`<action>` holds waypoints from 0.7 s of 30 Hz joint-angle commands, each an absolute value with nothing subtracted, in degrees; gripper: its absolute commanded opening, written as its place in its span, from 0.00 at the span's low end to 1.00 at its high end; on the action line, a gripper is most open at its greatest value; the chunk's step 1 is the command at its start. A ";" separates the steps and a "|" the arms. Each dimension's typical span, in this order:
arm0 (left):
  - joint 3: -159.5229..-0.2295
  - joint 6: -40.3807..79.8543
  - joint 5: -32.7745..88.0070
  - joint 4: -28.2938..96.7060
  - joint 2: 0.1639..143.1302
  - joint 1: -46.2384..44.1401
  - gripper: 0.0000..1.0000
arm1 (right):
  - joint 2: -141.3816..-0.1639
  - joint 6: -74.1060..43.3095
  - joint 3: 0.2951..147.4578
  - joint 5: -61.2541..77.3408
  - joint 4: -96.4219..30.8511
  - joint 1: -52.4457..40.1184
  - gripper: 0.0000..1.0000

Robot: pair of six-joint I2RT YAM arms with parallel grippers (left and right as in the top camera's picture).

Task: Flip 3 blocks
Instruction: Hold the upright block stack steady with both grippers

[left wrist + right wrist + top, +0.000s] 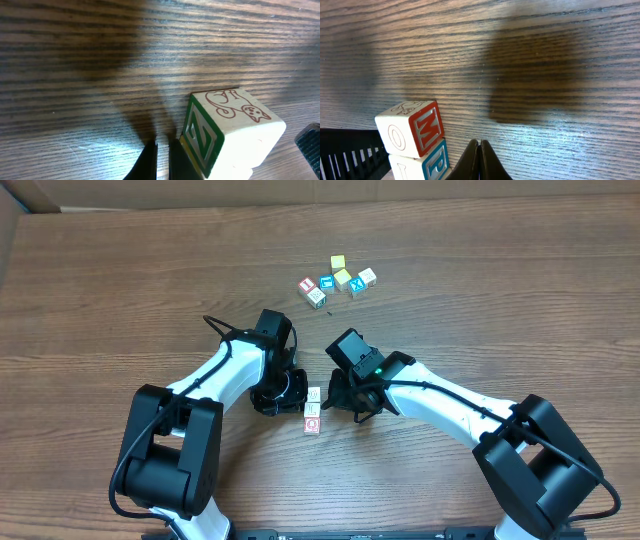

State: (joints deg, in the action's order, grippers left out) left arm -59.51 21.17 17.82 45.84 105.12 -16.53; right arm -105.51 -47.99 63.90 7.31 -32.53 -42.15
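Filling most of the overhead view is the brown wooden bench (120, 280). Two white and black robot arms reach in from the near edge, the left arm (225, 370) and the right arm (440, 400). They bend in toward each other, and their ends come close together near the middle of the bench.

The left pincer (162, 157) is low over the wood. Its two dark tips are almost together, with only a thin gap, and nothing is in it. The right pincer (480, 152) is low too. Its tips are pressed tight together and it has hold of nothing.

Far up the bench, well apart from the arms, sits a bunch of other small wooden cubes (338, 278). Some have yellow tops, and one is a blue X cube (357, 288).

Between the two pincers lie the three small wooden letter blocks (312, 409), in a short line, touching one another. The pale-topped block (312, 394) is at the far end and the red-topped block (311, 425) is at the near end.

Up close, the green Z block (235, 120), with a cat drawn in red on top, sits just to the right of the left pincer's tips. I cannot tell if they touch. The red M block (412, 127) touches the teal P block (432, 162), both left of the right pincer.
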 commanded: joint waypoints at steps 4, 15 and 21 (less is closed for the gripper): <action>-59.13 20.36 17.91 45.71 105.65 -17.02 0.04 | -105.80 -47.48 64.55 7.55 -32.40 -42.48 0.04; -59.13 22.13 18.06 46.46 105.65 -17.02 0.04 | -105.80 -47.48 64.55 7.57 -32.42 -42.48 0.04; -59.13 23.24 18.09 46.50 105.65 -17.02 0.04 | -105.80 -47.51 64.55 7.55 -32.42 -42.48 0.04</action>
State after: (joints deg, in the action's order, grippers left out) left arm -59.48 22.13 18.06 46.28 105.12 -16.53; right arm -105.51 -47.97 63.90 7.29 -32.58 -42.15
